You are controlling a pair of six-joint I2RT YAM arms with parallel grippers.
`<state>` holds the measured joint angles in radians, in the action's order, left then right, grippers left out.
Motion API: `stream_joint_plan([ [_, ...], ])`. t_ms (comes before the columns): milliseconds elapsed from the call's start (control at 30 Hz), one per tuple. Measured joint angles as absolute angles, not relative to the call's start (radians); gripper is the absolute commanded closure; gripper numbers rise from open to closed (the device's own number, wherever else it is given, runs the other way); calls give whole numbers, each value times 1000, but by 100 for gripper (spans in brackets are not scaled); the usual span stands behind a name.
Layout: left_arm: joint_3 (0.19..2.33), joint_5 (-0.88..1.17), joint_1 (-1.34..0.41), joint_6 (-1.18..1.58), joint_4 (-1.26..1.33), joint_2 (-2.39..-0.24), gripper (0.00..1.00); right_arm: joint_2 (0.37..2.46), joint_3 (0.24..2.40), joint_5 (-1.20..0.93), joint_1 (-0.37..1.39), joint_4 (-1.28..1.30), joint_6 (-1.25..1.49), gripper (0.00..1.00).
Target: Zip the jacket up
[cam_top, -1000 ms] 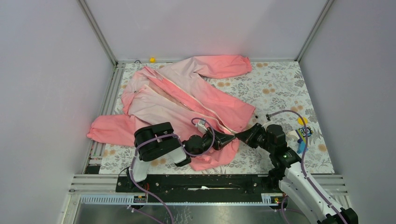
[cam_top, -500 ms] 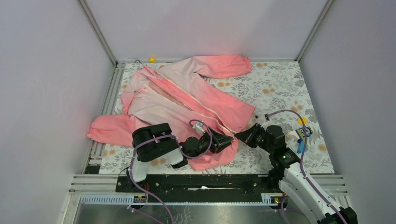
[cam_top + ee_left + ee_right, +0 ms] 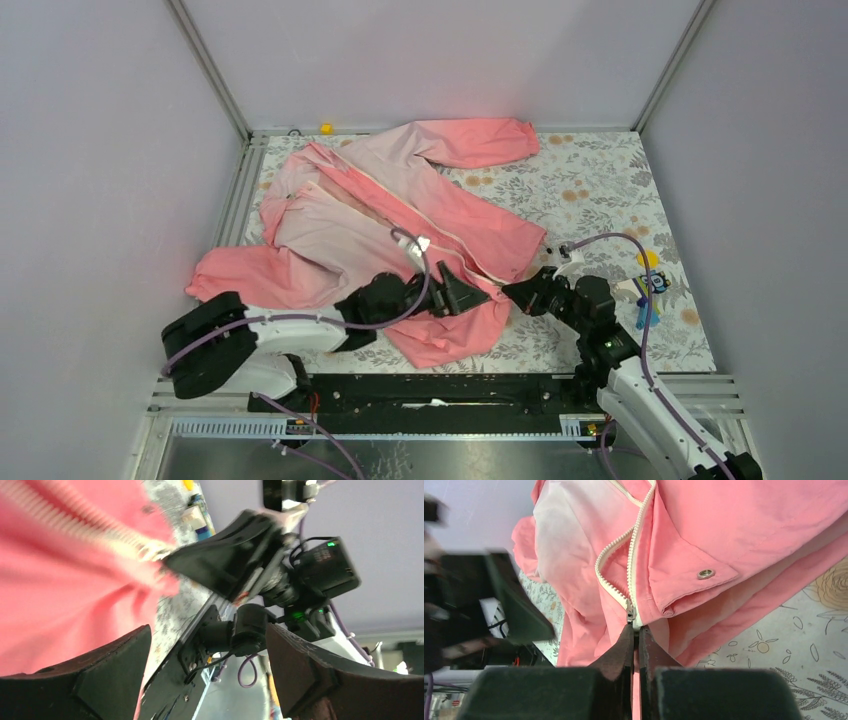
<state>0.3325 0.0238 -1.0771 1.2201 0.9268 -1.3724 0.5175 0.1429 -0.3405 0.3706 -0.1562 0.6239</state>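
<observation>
The jacket lies crumpled on the flowered bench, open at the front. Its pale collar end points toward 10 o'clock and its coral hem toward 5 o'clock. One sleeve reaches to 12 o'clock along the far edge. The other trails to 8 o'clock, over the bench's left edge.

The right claw is at about 5 o'clock on the bench, with its fingers pressed together. They pinch the jacket at the bottom end of the white zipper, right at the hem. In the right wrist view the two rows of teeth meet just above the fingertips. Farther up they part, so the zipper stands undone. A metal eyelet sits on the hem flap just to the 2 o'clock side of the grip.

The left claw is stretched low over the hem, just at the 9 o'clock side of the right claw. Its fingers are spread wide and grip nothing. Its wrist view is blurred.

A few small coloured things lie near the bench's 4 o'clock edge.
</observation>
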Motion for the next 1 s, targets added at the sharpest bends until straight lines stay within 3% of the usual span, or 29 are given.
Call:
stream_joint_plan([
  [133, 660, 132, -1024, 975, 586, -1328, 29, 475, 140, -353, 371, -159, 578, 100],
  [267, 873, 285, -922, 855, 443, -1409, 47, 464, 140, -353, 371, -163, 560, 100],
  [367, 975, 364, -888, 798, 336, -1518, 52, 469, 140, -353, 371, -163, 557, 100],
  [633, 1020, 455, -904, 752, 130, -1665, 52, 475, 140, -352, 371, -150, 557, 100],
  [1000, 1072, 452, -917, 732, 93, -1705, 49, 474, 140, -352, 371, -148, 554, 100],
])
